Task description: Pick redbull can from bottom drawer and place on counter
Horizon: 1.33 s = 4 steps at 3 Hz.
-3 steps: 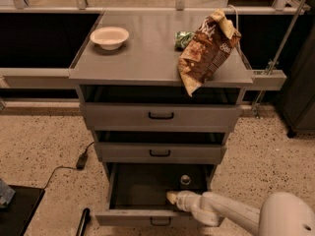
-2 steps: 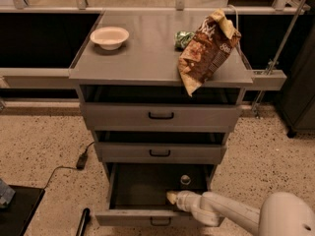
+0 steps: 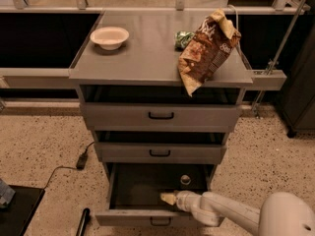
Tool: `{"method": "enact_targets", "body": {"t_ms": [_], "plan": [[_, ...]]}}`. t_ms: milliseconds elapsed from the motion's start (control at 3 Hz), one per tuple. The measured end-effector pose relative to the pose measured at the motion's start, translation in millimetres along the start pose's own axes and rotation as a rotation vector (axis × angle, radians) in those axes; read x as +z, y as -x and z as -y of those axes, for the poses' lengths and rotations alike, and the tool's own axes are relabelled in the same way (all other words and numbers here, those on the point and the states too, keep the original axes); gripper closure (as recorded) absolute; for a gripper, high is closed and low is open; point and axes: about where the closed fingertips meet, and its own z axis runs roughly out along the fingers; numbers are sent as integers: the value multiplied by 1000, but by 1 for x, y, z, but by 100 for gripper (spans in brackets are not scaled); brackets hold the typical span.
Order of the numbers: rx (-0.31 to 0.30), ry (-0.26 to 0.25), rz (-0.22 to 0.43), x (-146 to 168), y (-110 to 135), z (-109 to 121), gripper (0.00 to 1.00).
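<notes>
The redbull can (image 3: 185, 180) stands upright at the back right of the open bottom drawer (image 3: 133, 216), its round silver top showing. My gripper (image 3: 168, 197) reaches into that drawer from the right on a white arm. It sits low near the drawer's front, a little in front and to the left of the can, and is apart from it. The counter (image 3: 147, 53) is the grey top of the cabinet, above all three drawers.
On the counter sit a white bowl (image 3: 109, 37) at the left, a brown chip bag (image 3: 206, 50) overhanging the right front edge, and a green packet (image 3: 183, 38) behind it. The two upper drawers stand slightly open. A black cable (image 3: 81, 161) lies on the floor at the left.
My gripper has opened its fingers, nearly in place, inside the drawer. The can and the things on the counter have not moved.
</notes>
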Motion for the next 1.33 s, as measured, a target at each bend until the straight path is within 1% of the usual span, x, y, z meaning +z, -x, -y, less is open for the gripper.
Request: {"method": "enact_targets", "body": {"t_ms": [333, 667, 1000, 1333], "plan": [[0, 0, 0, 0, 0, 0, 0], [0, 0, 0, 0, 0, 0, 0], [-3, -46, 11, -25, -4, 5, 0], [-57, -113, 46, -71, -4, -11, 0]]}}
